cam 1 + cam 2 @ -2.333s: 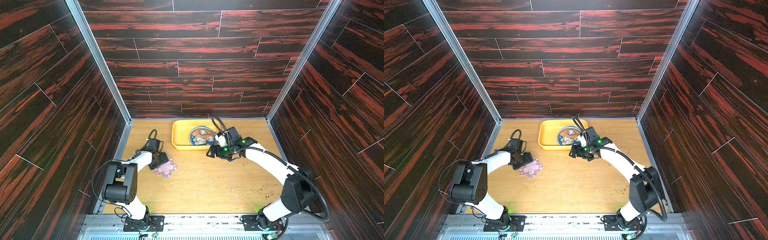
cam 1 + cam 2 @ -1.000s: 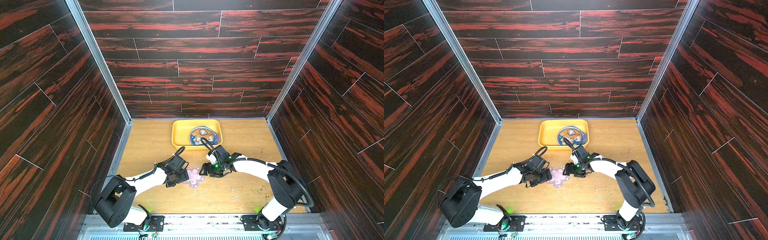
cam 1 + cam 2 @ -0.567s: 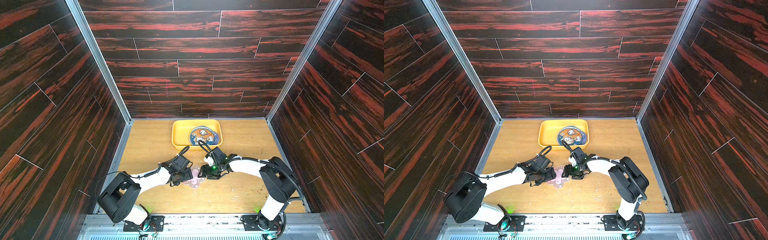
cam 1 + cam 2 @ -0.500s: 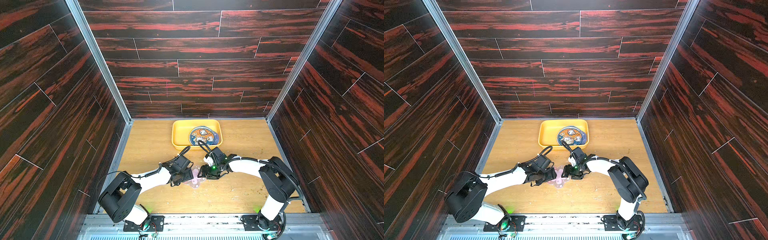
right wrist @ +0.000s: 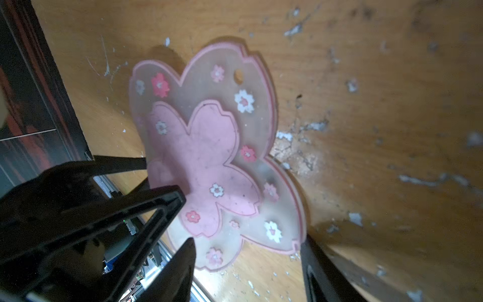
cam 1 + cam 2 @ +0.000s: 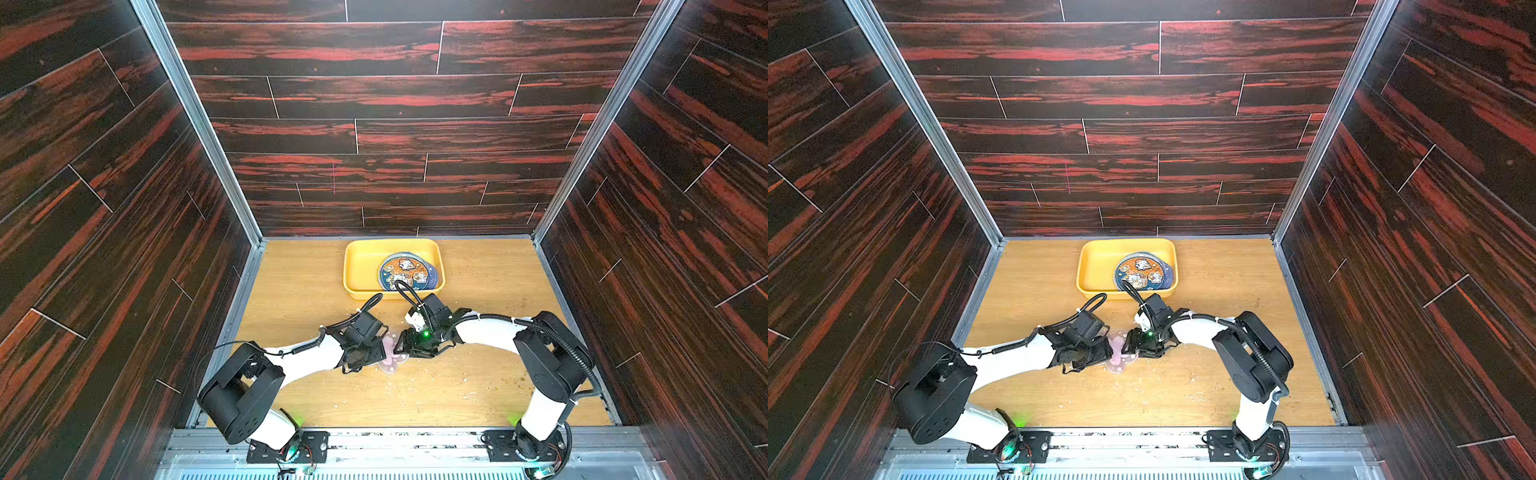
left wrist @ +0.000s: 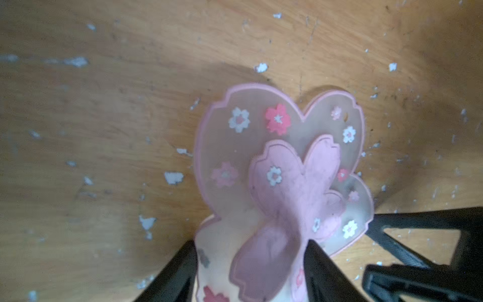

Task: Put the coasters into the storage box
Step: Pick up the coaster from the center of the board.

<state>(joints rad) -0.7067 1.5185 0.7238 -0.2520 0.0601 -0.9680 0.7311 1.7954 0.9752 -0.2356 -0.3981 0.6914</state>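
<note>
As the left gripper (image 7: 249,248) pinched and buckled the pink translucent blossom-shaped coaster (image 7: 277,125), the right gripper (image 5: 245,248) straddled it, jaws spread.

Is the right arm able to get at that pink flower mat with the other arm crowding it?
Probably yes. The right gripper has its jaws either side of one edge of the pink flower mat; the left gripper sits at the opposite petals, leaving that edge free.

Dark red-streaked plank walls (image 6: 395,95) around a scuffed wooden floor (image 6: 457,395)
</note>
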